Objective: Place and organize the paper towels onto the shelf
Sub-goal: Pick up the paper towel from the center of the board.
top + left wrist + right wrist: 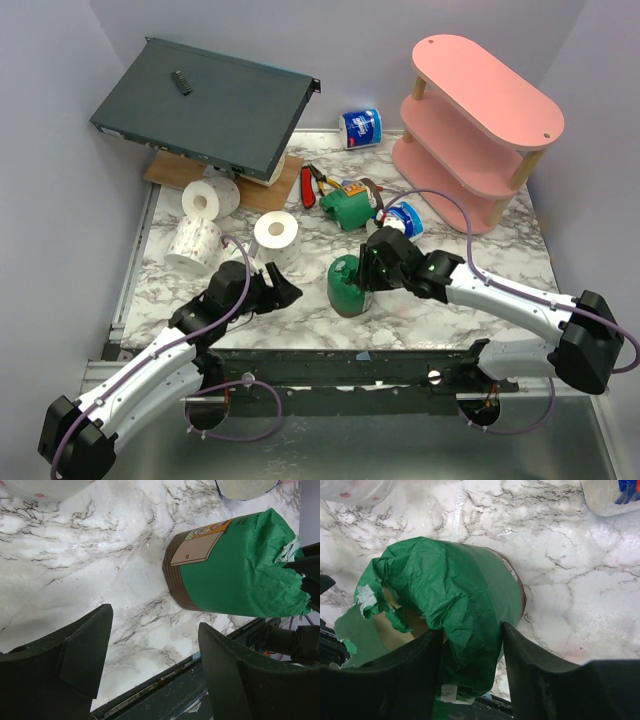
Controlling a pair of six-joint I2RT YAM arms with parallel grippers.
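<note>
Picking up the green roll (455,585)
Right fingers (471,635) pinch its crumpled top; left fingers (155,650) gape empty beside it. Next, I'd judge, a lift to the pink shelf (480,100) well beyond.

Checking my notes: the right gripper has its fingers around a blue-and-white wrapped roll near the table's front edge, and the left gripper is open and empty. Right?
Not quite. The right gripper has its fingers around the green-wrapped roll, not a blue-and-white one, as the right wrist view shows. It is near the table's front edge, and the left gripper is open and empty.
</note>
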